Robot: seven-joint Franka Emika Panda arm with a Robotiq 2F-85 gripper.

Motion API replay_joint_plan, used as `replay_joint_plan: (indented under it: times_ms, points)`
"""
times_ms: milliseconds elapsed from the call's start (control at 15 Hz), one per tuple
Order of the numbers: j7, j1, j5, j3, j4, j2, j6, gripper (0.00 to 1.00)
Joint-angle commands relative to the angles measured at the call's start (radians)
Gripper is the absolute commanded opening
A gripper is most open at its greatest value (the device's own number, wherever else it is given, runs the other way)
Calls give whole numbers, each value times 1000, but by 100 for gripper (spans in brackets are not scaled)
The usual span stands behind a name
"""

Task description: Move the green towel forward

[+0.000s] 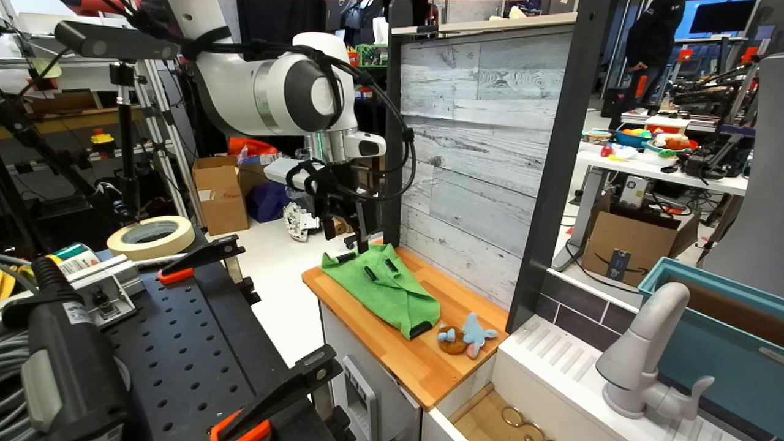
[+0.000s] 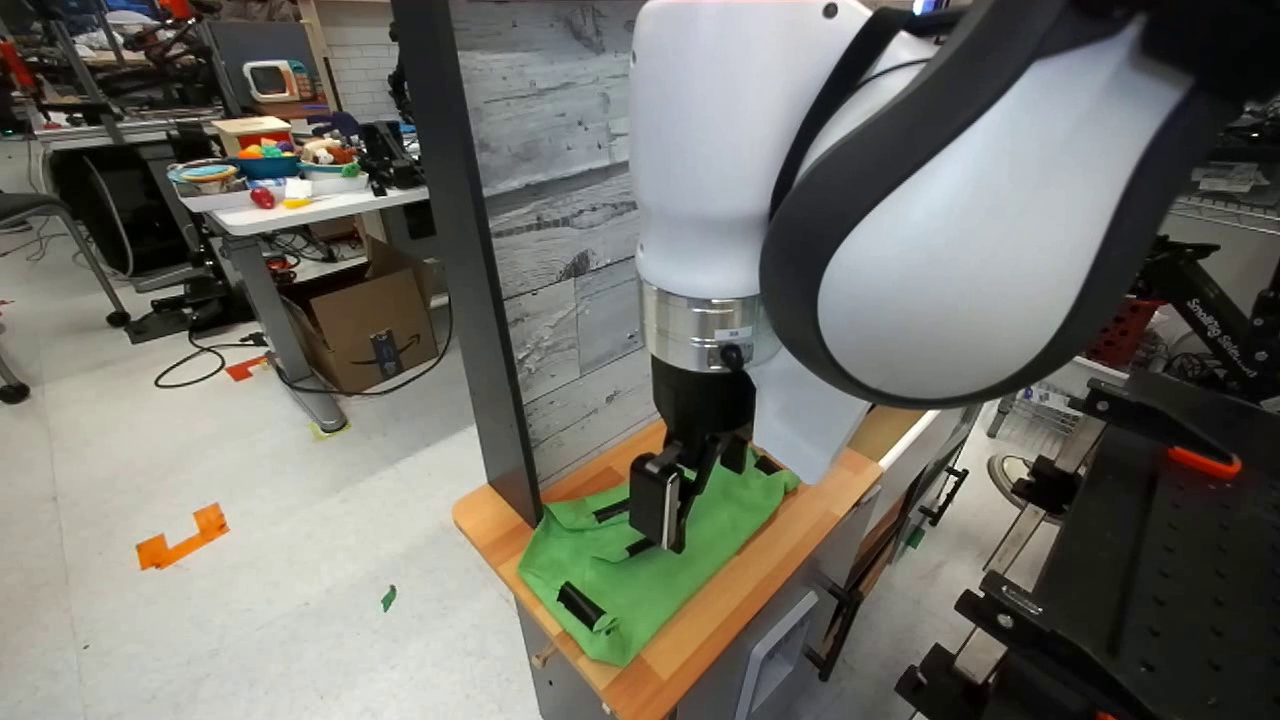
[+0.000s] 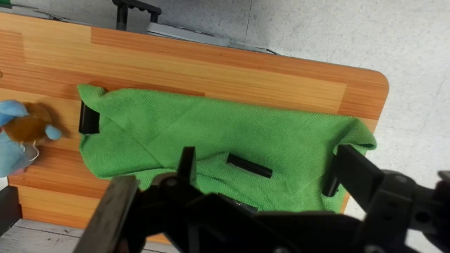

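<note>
The green towel point(image 1: 392, 300) lies folded and a little rumpled on the wooden counter point(image 1: 422, 380), with several short black strips on it. It also shows in the wrist view point(image 3: 246, 123), where one corner is folded up at the counter's end. My gripper point(image 3: 269, 158) is open above the towel, its fingers wide apart with nothing held. In both exterior views the gripper point(image 1: 349, 229) point(image 2: 690, 505) points down over the towel, near the counter end away from the plush toys. I cannot tell whether a fingertip touches the cloth.
Brown and blue plush toys point(image 1: 453, 343) sit on the counter beside the towel; they also show in the wrist view point(image 3: 30, 123). A grey plank wall point(image 1: 484, 153) and dark post point(image 1: 545, 165) border the counter. A grey faucet point(image 1: 637, 349) stands past the toys.
</note>
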Motion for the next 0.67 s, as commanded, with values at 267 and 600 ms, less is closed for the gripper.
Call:
replay_joint_plan:
  times_ms: [267,600]
  points:
    - [32,101,9,-100,22,22,19,100]
    - [19,130,14,-123,68,84,52,100]
